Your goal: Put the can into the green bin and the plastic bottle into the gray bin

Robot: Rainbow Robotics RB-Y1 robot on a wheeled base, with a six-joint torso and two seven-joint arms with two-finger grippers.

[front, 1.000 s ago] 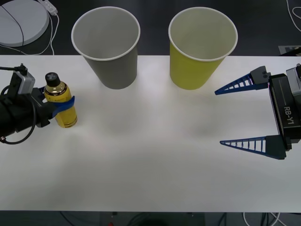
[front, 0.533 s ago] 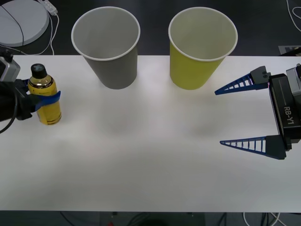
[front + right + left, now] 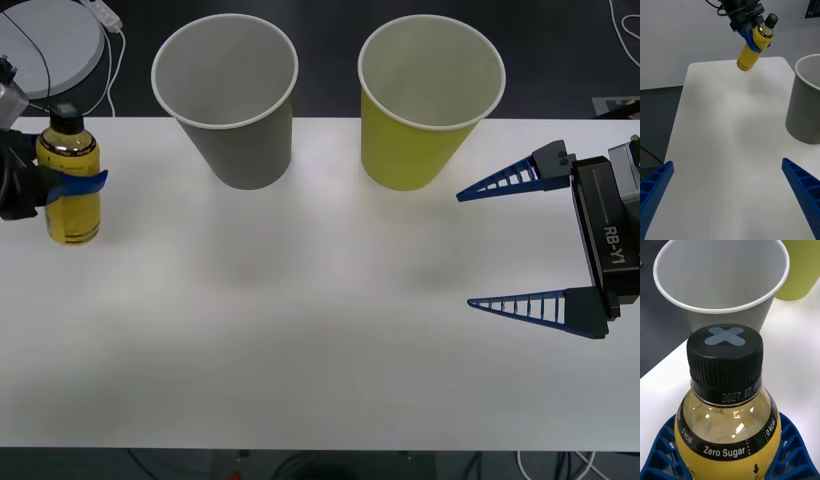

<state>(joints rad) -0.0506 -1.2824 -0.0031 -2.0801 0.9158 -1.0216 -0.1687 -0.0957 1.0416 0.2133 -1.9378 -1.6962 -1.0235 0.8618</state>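
Gripping the plastic bottle [image 3: 70, 195] above the desk [image 3: 320, 340] at nine o'clock, the left gripper [image 3: 75, 185] has fingers closed around it; gray bin [image 3: 228, 100] and green bin [image 3: 430, 100] stand unfilled, right gripper [image 3: 520, 240] spread wide, holding nothing.

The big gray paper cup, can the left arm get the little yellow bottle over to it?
Probably yes. The left gripper grips the small yellow-labelled plastic bottle off the white table, and nothing stands before the gray paper cup.

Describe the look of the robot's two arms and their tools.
The right tool has two blue, ribbed, triangular fingers tapering to points, on a black and gray wrist block marked "RB-Y1" in white. The left tool has the same blue lattice fingers, on a black arm with a small gray box and black cables.
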